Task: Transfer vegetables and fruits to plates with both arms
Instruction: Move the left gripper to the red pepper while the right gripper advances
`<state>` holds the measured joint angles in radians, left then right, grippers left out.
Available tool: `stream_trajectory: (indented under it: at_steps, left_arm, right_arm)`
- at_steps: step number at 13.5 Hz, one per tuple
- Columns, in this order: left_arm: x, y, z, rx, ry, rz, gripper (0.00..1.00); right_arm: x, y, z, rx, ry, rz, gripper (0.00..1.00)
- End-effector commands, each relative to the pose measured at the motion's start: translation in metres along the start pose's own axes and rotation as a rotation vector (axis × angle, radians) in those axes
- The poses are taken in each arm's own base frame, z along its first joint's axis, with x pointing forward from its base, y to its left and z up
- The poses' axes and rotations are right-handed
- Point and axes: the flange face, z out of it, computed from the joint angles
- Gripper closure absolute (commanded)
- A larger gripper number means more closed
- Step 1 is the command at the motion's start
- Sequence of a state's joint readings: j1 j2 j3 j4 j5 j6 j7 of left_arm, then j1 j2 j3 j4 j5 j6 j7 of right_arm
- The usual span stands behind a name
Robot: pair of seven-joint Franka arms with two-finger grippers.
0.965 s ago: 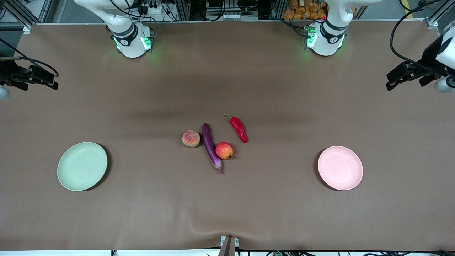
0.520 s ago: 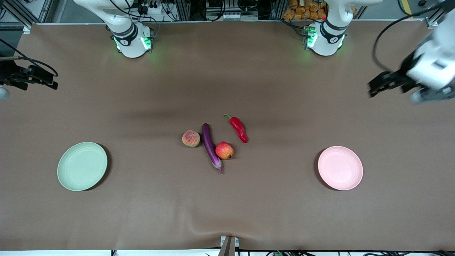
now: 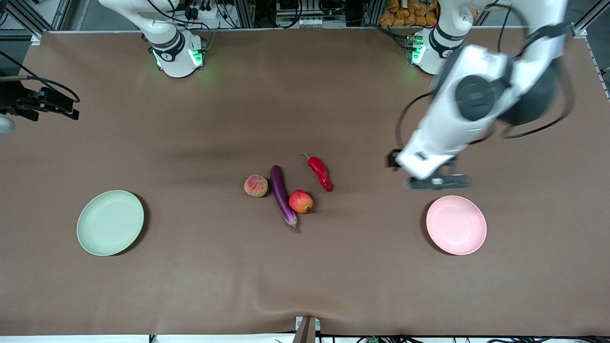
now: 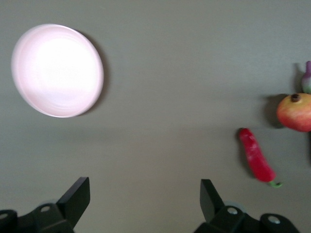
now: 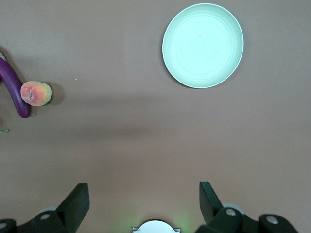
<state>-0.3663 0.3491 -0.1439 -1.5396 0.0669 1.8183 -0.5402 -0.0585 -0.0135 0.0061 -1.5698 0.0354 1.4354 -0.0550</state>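
Observation:
The purple eggplant (image 3: 283, 197) lies mid-table, with the peach (image 3: 256, 185) and the red-yellow round fruit (image 3: 300, 201) touching or almost touching its two sides. The red chili (image 3: 320, 173) lies apart, toward the left arm's end. The green plate (image 3: 110, 222) and the pink plate (image 3: 456, 225) are both empty. My left gripper (image 3: 429, 178) is open and empty, up over bare table between the chili and the pink plate. Its wrist view shows the pink plate (image 4: 57, 70), the chili (image 4: 256, 155) and the round fruit (image 4: 295, 111). My right gripper (image 3: 71, 107) is open and waits over the right arm's end of the table.
The right wrist view shows the green plate (image 5: 202, 45), the peach (image 5: 35, 92) and the eggplant (image 5: 14, 90) from high up. A brown mat (image 3: 305, 276) covers the table. The arm bases (image 3: 178, 55) stand at the edge farthest from the front camera.
My left arm has swung in from its end of the table toward the middle and now hangs over the table near the pink plate. My right arm has not moved.

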Motion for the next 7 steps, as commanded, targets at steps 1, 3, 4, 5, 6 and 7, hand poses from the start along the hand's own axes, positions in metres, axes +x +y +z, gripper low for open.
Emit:
stream_trajectory:
  at_steps: [1, 3, 4, 5, 6, 7]
  left_arm:
    - [-0.015, 0.053, 0.038, 0.037, -0.019, -0.114, 0.0]
    - [-0.038, 0.094, 0.085, 0.065, -0.042, -0.203, 0.0]
    - [-0.049, 0.104, 0.107, 0.055, -0.029, -0.243, 0.0]
    - [-0.061, 0.111, 0.128, 0.037, -0.013, -0.286, 0.0]
    - [-0.069, 0.115, 0.145, 0.022, -0.002, -0.325, 0.0]
    - [-0.074, 0.123, 0.16, -0.001, 0.012, -0.366, 0.0]
  right_arm:
    - [0.018, -0.006, 0.022, 0.0, -0.007, 0.004, 0.0]
    - [0.035, -0.014, 0.04, 0.027, -0.014, -0.008, 0.0]
    - [0.042, -0.016, 0.049, 0.036, -0.018, -0.008, 0.0]
    - [0.051, -0.02, 0.062, 0.048, -0.032, -0.015, 0.0]
    - [0.061, -0.023, 0.077, 0.076, -0.042, -0.013, 0.0]
    - [0.071, -0.025, 0.089, 0.108, -0.045, -0.008, 0.0]
